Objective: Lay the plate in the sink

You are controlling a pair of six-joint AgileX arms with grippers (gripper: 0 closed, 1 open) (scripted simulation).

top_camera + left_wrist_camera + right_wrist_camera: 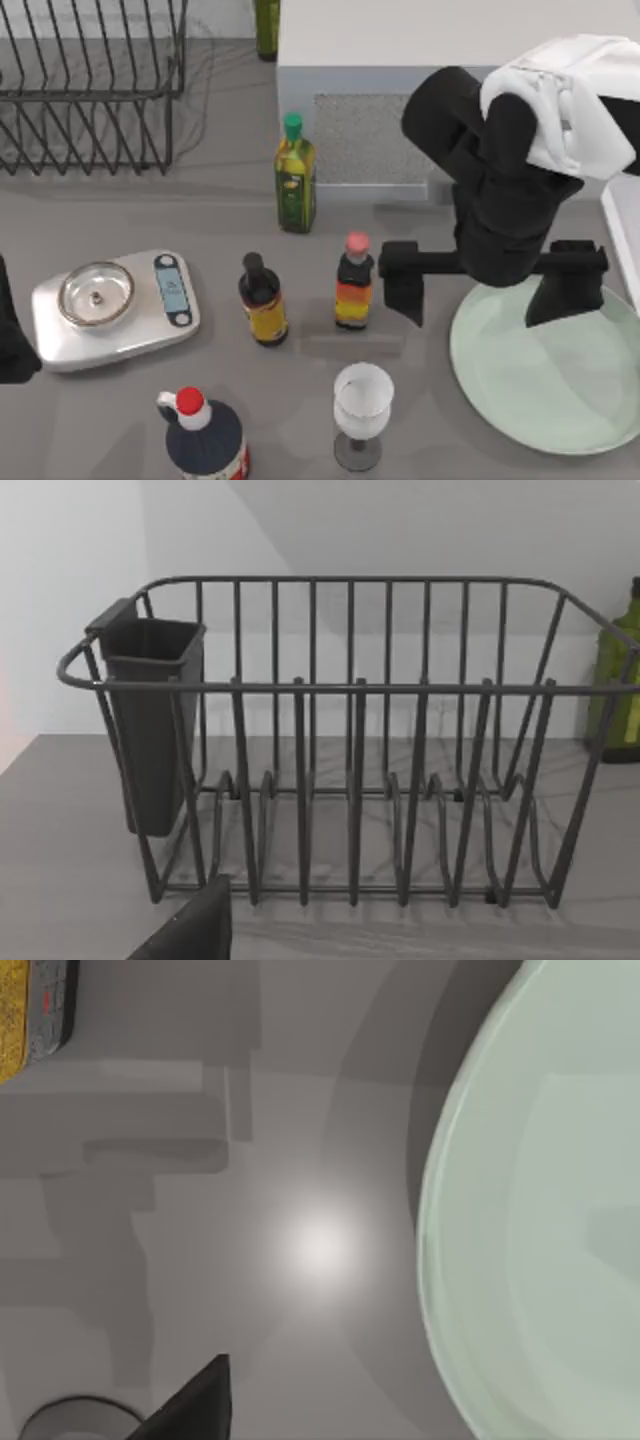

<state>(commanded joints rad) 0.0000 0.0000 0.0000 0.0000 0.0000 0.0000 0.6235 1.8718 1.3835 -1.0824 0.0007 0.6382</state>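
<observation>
microwave [420, 60]: white box behind my right arm; a high lift could knock it.
plate [550, 370]: pale mint, flat on the grey counter at the right side, near the front edge.
sink [622, 240]: only a white rim at the far right, just past the plate.
right gripper [490, 285]: wide open, holding nothing, straddling the plate's left rim, 1 finger over the counter and 1 over the plate.
risk: a shallow rim is a thin hold; i judge the plate could slip or tilt.
bottles: sauce bottle [354, 282] stands just beside my outer finger; a sideways swing would topple it.
left gripper [12, 330]: parked at the left edge, facing the wire rack [340, 740]; i cannot tell its opening.
</observation>
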